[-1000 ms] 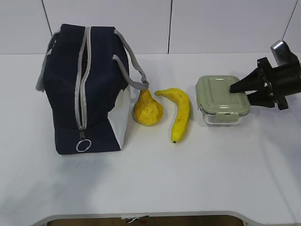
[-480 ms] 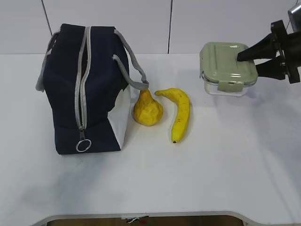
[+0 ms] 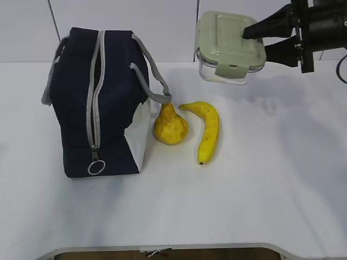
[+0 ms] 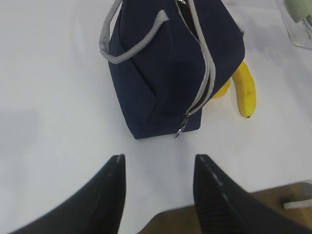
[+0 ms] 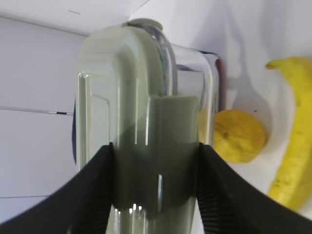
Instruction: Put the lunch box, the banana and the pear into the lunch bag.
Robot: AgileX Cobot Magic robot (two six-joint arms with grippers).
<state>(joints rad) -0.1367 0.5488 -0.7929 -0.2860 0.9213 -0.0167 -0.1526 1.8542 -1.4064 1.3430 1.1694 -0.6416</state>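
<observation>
Step in hand: carrying the lunch box toward the lunch bag; likely the first of three items to go in.
Doing it well: the zipper looks undone but the gap is narrow, so the bag probably needs opening wider before any drop. Keep the box level, and clear of the grey handles.
Right gripper: jaws roughly half apart, clamped on the box's end over the lid latch; box fully off the table.
Left gripper: fingers apart, nothing between them, hovering above bare table with the bag's zipper end just ahead.
Lunch box place: at the right gripper's tips, extending beyond them toward the bag.
Banana: on the table, below and ahead of the right gripper.
Pear: beside the banana, touching or nearly touching the bag's white panel; cannot tell which.
</observation>
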